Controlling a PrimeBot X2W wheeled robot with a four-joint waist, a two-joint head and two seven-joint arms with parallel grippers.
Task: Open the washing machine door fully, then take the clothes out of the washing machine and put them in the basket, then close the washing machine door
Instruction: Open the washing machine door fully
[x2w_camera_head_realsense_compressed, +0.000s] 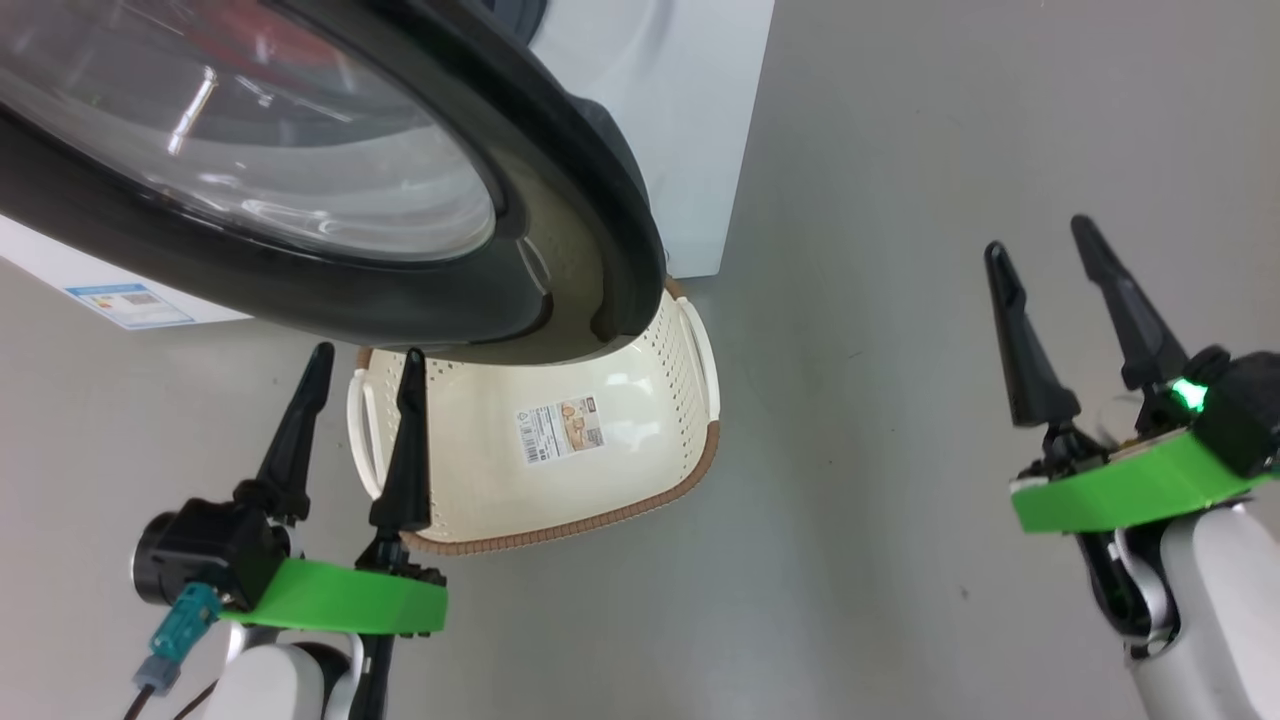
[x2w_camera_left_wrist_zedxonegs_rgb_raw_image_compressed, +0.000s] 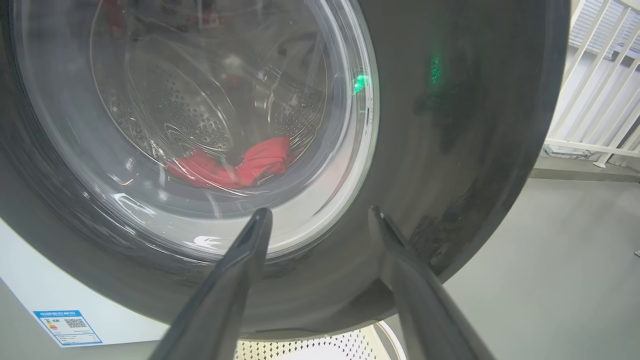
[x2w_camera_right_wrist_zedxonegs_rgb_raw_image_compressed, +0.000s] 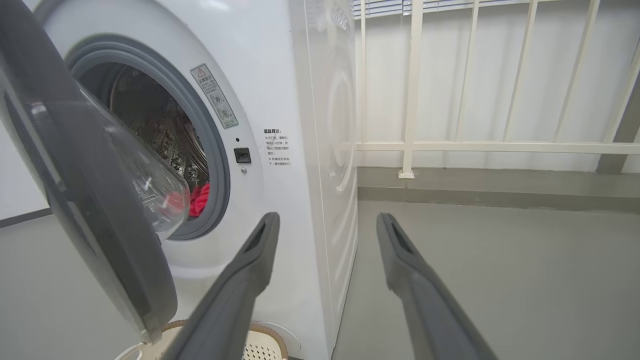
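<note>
The large round washing machine door with a glossy black rim and bulging clear glass window (x2w_camera_head_realsense_compressed: 600, 190) is seen swung partly out from the big white front-loading washing machine (x2w_camera_head_realsense_compressed: 690, 120); the gap is shown in the right wrist view, where the grey rubber ring (x2w_camera_right_wrist_zedxonegs_rgb_raw_image_compressed: 220, 165) and perforated steel drum (x2w_camera_right_wrist_zedxonegs_rgb_raw_image_compressed: 150, 130) are exposed. The bright red soft clothes (x2w_camera_left_wrist_zedxonegs_rgb_raw_image_compressed: 250, 162) are found low inside the drum, viewed through the glass. The small cream perforated plastic basket with a brown woven-look rim (x2w_camera_head_realsense_compressed: 650, 390) is set on the grey floor (x2w_camera_head_realsense_compressed: 900, 500) before the machine, partly overhung by the door. The left gripper (x2w_camera_head_realsense_compressed: 367, 352) is held with fingers spread and nothing between them, just below the door's lower rim; contact cannot be judged. The right gripper (x2w_camera_head_realsense_compressed: 1037, 235) is likewise spread and unladen, well apart to the right over the floor.
</note>
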